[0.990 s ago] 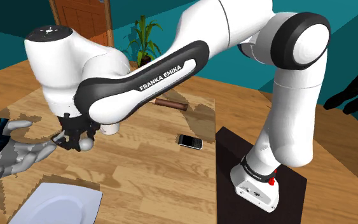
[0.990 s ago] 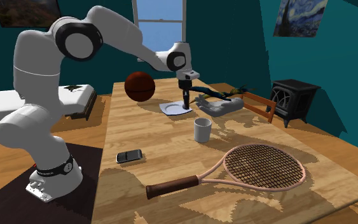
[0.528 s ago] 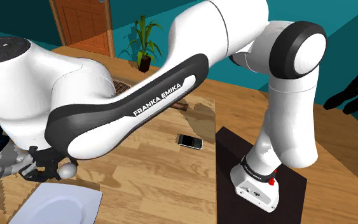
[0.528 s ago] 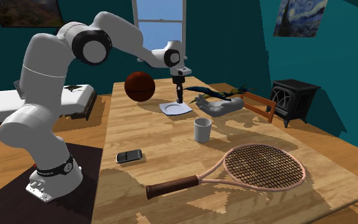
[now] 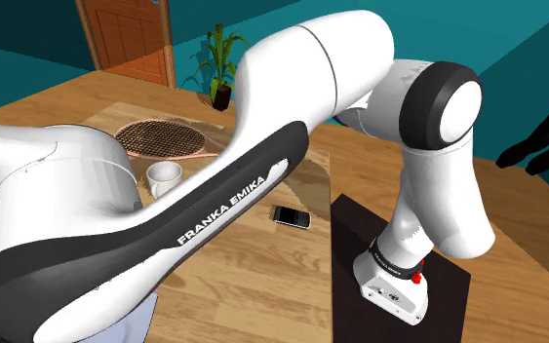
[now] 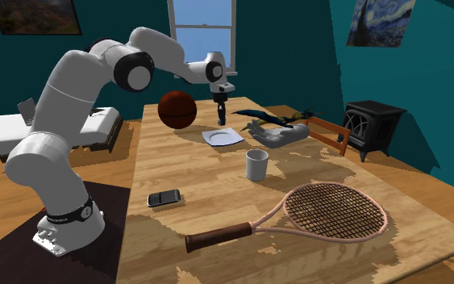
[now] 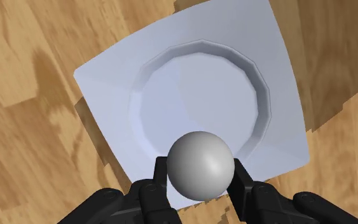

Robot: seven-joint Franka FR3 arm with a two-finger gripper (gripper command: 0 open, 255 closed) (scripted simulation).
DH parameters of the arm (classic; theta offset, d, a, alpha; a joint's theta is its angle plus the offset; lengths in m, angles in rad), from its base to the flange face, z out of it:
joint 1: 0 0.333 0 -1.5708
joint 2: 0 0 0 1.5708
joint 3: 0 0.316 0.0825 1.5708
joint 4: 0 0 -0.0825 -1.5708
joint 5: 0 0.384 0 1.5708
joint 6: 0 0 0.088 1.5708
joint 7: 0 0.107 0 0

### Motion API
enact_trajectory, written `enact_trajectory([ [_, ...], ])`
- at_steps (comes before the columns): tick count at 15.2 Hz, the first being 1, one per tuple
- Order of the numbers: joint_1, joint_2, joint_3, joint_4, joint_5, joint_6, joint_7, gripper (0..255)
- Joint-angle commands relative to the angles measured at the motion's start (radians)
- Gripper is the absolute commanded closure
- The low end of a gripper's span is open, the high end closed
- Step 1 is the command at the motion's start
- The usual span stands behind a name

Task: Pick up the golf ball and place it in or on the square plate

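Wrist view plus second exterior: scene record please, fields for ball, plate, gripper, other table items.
golf ball: golf ball, plain grey sphere, clasped between the gripper's fingers
gripper: gripper, shut on the golf ball, held above the square plate
square plate: white, round well, flat on the wooden table; visible well bare
placement: not yet done, ball not released
other items: basketball, mug, phone, tennis racket
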Motion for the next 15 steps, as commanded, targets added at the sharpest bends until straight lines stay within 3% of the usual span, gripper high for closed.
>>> enact_trajectory([
  [1,0.007,0.012,-0.003,-0.005,-0.007,0.014,0.011,255],
  [15,0.013,0.068,-0.027,-0.064,-0.044,0.122,0.044,255],
])
